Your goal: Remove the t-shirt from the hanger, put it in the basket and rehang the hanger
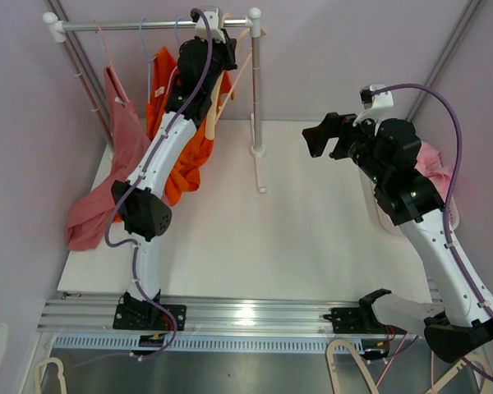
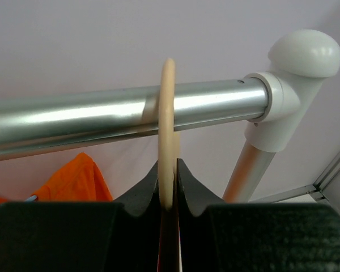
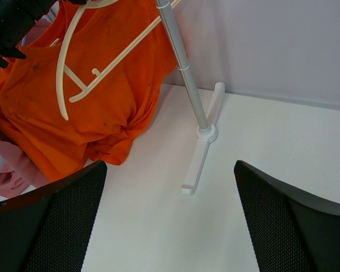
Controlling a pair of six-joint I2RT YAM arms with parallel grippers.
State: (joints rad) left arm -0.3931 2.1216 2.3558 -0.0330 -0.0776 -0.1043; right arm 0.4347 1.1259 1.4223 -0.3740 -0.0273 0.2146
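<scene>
The orange t-shirt (image 1: pixel 193 164) hangs under the rail behind my left arm, its hem bunched on the table; it also shows in the right wrist view (image 3: pixel 113 96) and the left wrist view (image 2: pixel 73 181). A cream hanger (image 3: pixel 65 73) hangs bare in front of it. My left gripper (image 2: pixel 168 170) is shut on the hanger's hook (image 2: pixel 168 113), which sits over the metal rail (image 2: pixel 73 116); from above this gripper (image 1: pixel 222 37) is at the rail's right end. My right gripper (image 1: pixel 320 135) is open and empty above the table (image 3: pixel 170 164), right of the rack.
The rack's right post (image 1: pixel 256 82) stands on a white foot (image 3: pixel 201 153). A pink garment (image 1: pixel 107 164) hangs at the rack's left and droops over the table edge. Pink cloth (image 1: pixel 431 160) lies at the right. Spare hangers (image 1: pixel 345 361) lie below the front rail.
</scene>
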